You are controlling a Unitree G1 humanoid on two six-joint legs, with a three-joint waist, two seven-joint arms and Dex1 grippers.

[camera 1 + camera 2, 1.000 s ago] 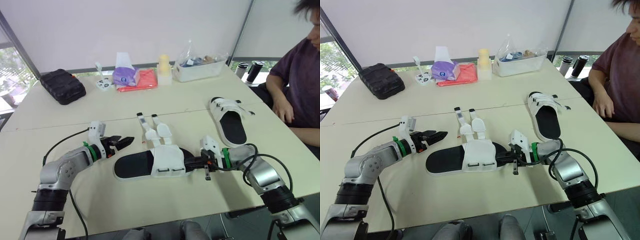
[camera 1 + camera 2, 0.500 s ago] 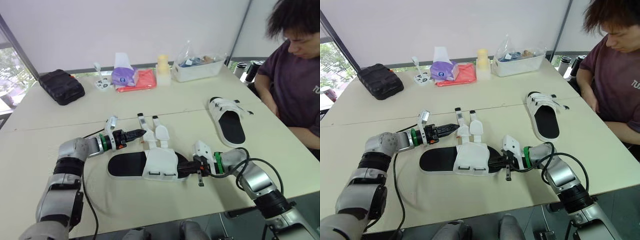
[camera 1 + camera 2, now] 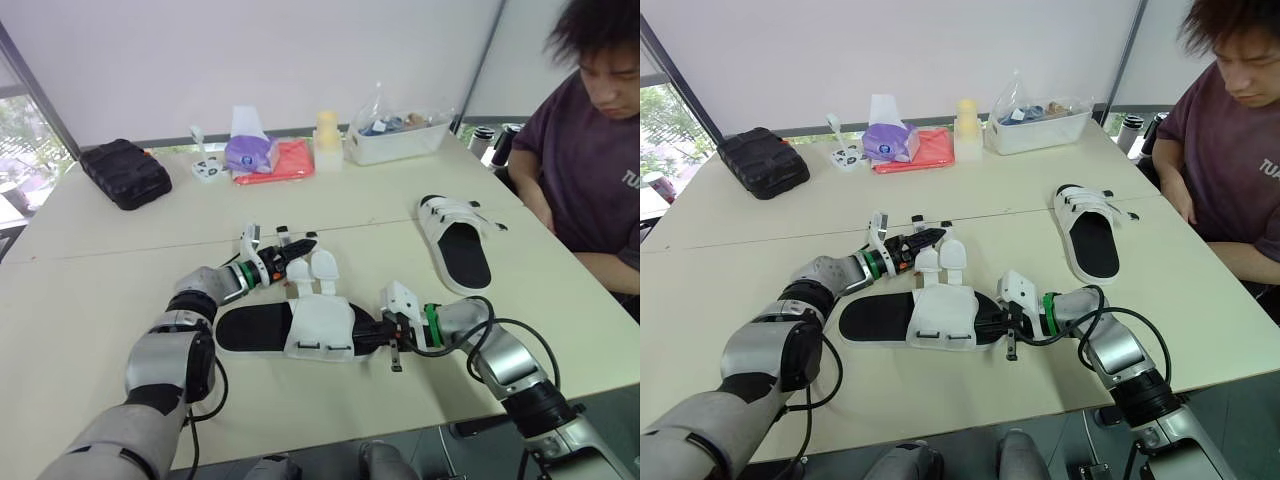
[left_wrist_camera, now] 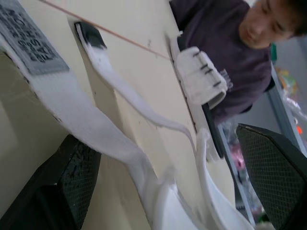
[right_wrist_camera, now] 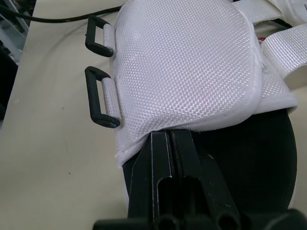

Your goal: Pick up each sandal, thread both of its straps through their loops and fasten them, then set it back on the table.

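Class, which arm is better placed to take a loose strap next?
Left: the left end effector, open, sits at the unthreaded straps; the right end effector is shut on the sandal.

— How do the 2 arms look?
— The left arm [image 3: 172, 348] and the right arm [image 3: 506, 352] have silver-grey shells and black joints. Each wrist has a green ring [image 3: 431, 326] and a white block [image 3: 398, 297].
— Any cables?
— A black cable [image 3: 510, 321] loops beside the right arm. The fingers [image 4: 72, 189] are black, with dotted pads
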